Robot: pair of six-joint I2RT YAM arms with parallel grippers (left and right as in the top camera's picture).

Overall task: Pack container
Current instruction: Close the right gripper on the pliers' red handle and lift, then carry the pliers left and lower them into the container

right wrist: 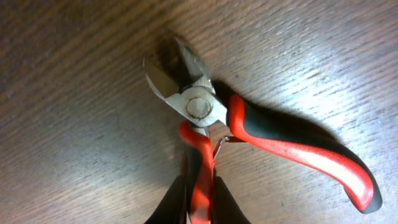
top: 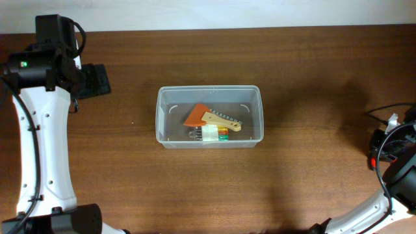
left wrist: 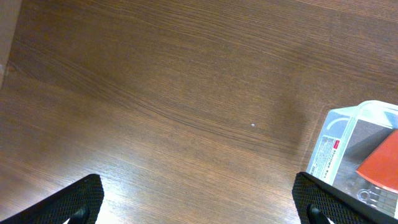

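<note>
The clear plastic container (top: 162, 123) stands at the table's middle. It holds an orange piece (top: 195, 117), a tan-handled tool (top: 220, 119) and a small multicoloured tool set (top: 213, 134). My left gripper (top: 103, 80) is open and empty over bare wood to the container's upper left. In the left wrist view (left wrist: 199, 202) the container's corner (left wrist: 348, 134) shows at the right edge. My right gripper (right wrist: 199, 202) is shut on one handle of red-and-black cutting pliers (right wrist: 199, 106) at the table's far right (top: 374, 157). The pliers' jaws are open, at or just above the wood.
The white left arm (top: 39, 149) runs down the table's left side. Cables (top: 390, 117) and the right arm's wrist and gripper crowd the right edge. Brown wood (top: 312, 78) lies between the container and the right arm.
</note>
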